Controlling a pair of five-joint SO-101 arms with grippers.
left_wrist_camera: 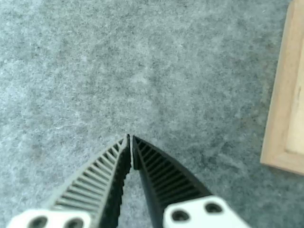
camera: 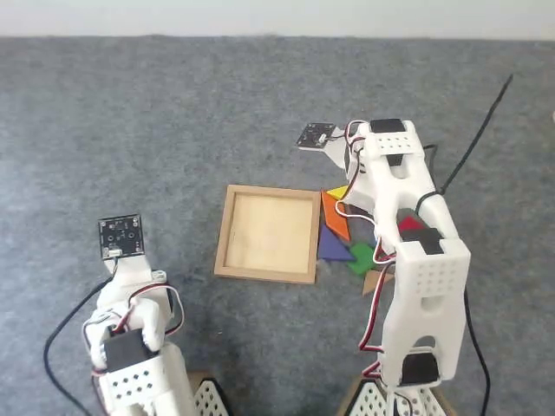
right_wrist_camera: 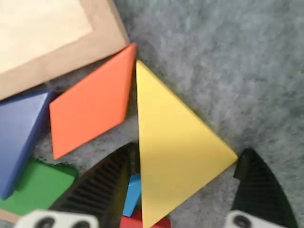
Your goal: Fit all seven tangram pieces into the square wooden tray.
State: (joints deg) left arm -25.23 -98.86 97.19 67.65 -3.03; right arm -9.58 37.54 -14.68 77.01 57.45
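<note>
Covering nearly the whole high view, a grey felt-like table surface (camera: 130, 113) carries everything else. On it the white right arm (camera: 425, 286) stretches from the lower right of the frame up towards the centre right. The shorter white left arm (camera: 130, 347) stays folded in the lower left corner.

A square wooden tray (camera: 224, 234) lies flat at the centre of the frame, between the two arms, with nothing in it. The tangram pieces are bunched on the felt just beside its right rim, partly under the right arm.

In the right wrist view, the yellow triangle (right_wrist_camera: 171, 156) is the largest piece. An orange parallelogram (right_wrist_camera: 90, 109) lies edge to edge with it, one tip at the tray's corner (right_wrist_camera: 85, 52). A dark blue triangle (right_wrist_camera: 19, 133) sits next to the orange piece against the tray rim, and a green piece (right_wrist_camera: 38, 187) lies beyond it. Only small parts of a red piece (right_wrist_camera: 152, 223) and a light blue piece (right_wrist_camera: 133, 192) peek out beside the yellow one.

The right gripper (right_wrist_camera: 187, 152) is spread wide, one black finger on each side of the yellow triangle, which lies between them; contact cannot be judged. The left gripper (left_wrist_camera: 129, 137) is clenched on nothing, tips together over bare felt, apart from the tray's edge (left_wrist_camera: 280, 109).
</note>
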